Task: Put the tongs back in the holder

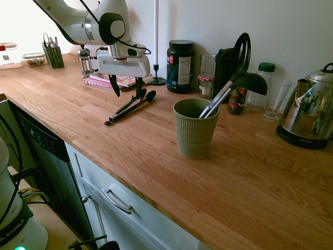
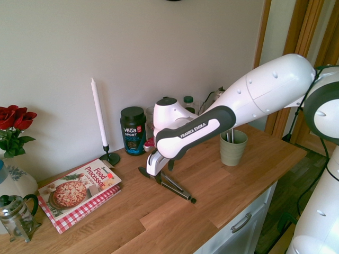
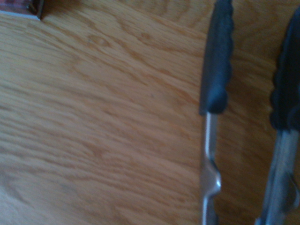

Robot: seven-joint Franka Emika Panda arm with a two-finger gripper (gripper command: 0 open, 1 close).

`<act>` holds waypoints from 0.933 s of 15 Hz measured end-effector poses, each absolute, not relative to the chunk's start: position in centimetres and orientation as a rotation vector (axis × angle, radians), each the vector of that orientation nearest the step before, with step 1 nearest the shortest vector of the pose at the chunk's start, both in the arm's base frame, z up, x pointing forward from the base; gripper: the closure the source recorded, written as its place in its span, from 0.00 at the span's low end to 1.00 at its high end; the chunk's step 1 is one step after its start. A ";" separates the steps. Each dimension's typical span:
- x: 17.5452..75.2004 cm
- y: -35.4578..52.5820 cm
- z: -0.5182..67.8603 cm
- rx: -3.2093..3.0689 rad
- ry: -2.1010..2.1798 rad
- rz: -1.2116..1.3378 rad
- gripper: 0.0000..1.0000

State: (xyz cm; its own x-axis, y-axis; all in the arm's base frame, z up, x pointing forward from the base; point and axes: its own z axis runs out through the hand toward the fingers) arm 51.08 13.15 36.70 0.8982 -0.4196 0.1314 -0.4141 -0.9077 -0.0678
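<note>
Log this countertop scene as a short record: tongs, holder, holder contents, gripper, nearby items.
tongs: lying on the counter, arms spread
holder: green ribbed cup, upright, apart from the tongs
holder contents: black ladle, black slotted spatula
gripper: open, above the tongs, nothing held
nearby: cookbook, white candle, black-lidded tub

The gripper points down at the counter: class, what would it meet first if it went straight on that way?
Probably the tongs, near their dark tips, under the open gripper; exact depth is unclear.
</note>
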 end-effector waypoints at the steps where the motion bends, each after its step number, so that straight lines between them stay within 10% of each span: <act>1: 51.3 13.5 36.2 -3.021 0.651 -0.226 0.00; 2: 51.5 13.7 35.7 -3.021 0.633 -0.227 1.00; 14: 52.6 16.0 34.4 -3.014 0.557 -0.248 1.00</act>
